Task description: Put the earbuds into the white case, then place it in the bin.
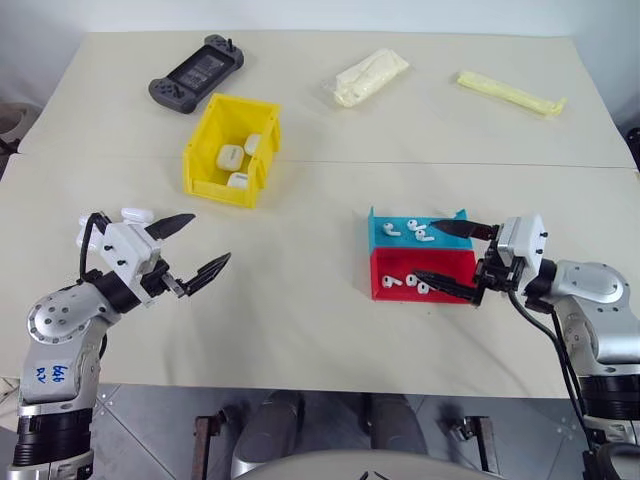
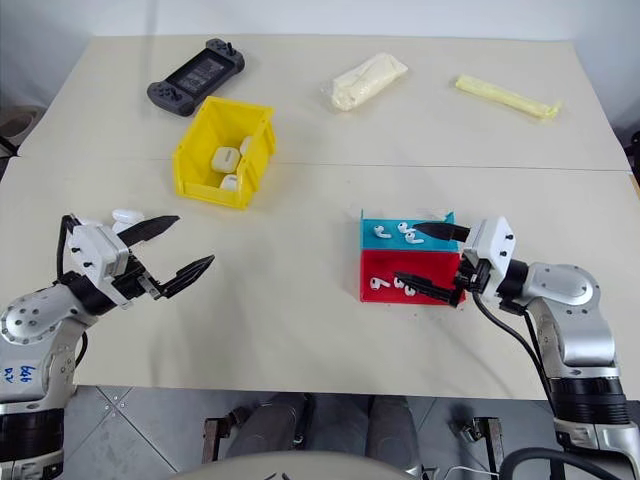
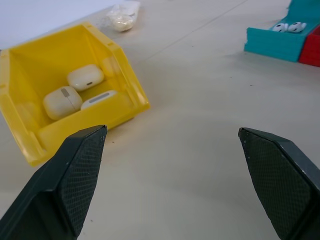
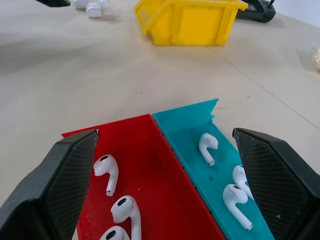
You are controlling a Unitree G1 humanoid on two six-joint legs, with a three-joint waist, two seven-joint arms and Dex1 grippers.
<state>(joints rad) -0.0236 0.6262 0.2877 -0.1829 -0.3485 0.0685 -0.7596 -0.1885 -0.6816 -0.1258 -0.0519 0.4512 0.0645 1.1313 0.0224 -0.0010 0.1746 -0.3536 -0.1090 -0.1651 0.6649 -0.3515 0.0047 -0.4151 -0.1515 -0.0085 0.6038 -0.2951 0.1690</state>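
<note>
Earbuds (image 4: 107, 170) in trays; cases (image 3: 62, 102) in bin (image 3: 30, 140).

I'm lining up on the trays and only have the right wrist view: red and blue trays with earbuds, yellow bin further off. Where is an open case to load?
Observer: A white case lies on the table by the left end effector, behind its upper finger; I can't tell if its lid is open.
Operator: Anything already in the bin?
Observer: Yes, three closed white cases sit inside the yellow bin.
Operator: Is the left end effector holding something?
Observer: No, it is open with nothing between the fingers.
</note>
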